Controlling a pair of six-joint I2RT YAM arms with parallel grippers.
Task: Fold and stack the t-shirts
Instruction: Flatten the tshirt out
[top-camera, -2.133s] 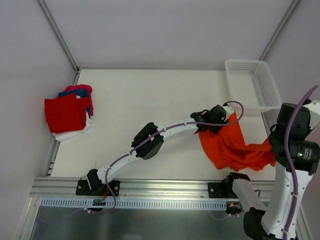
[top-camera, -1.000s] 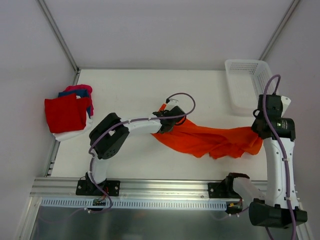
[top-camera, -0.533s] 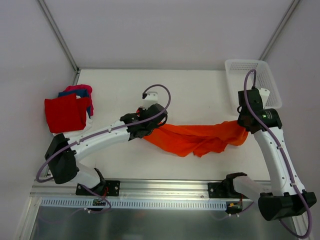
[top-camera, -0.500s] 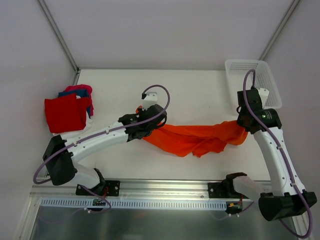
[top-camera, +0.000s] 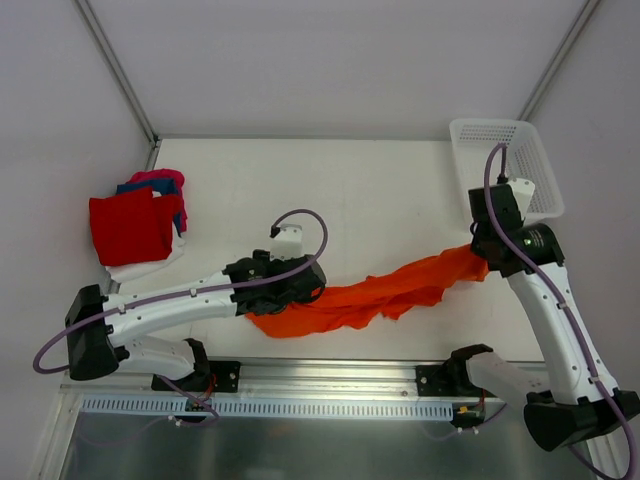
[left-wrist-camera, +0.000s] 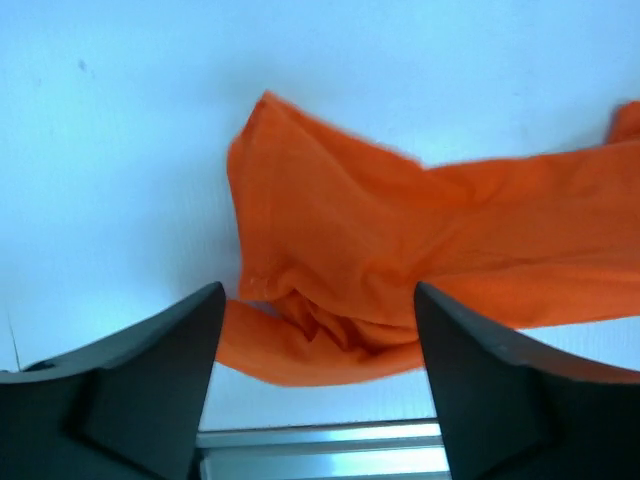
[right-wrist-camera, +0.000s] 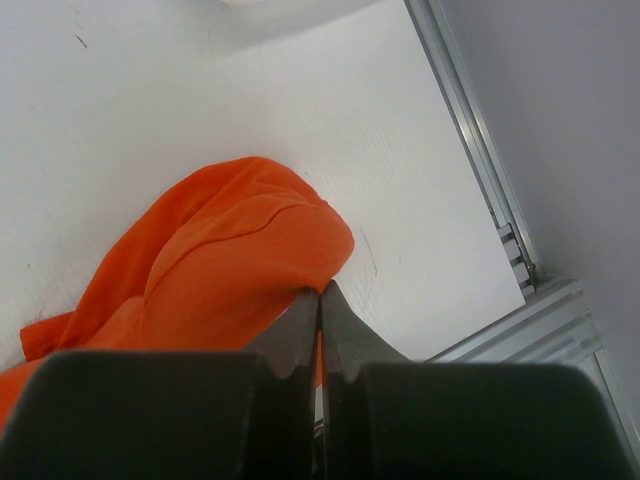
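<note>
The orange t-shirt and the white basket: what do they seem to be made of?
The orange t-shirt looks like soft, matte cloth, perhaps cotton: it lies in loose folds and wrinkles. The white basket looks like stiff plastic: thin mesh walls that hold their shape, with a smooth rim.

No text, label, brand, number or sign can be read in any view. The orange t-shirt (top-camera: 345, 303) shows plain cloth with no print, as do the stacked t-shirts (top-camera: 133, 228). The basket (top-camera: 490, 124) carries no legible marking.
</note>
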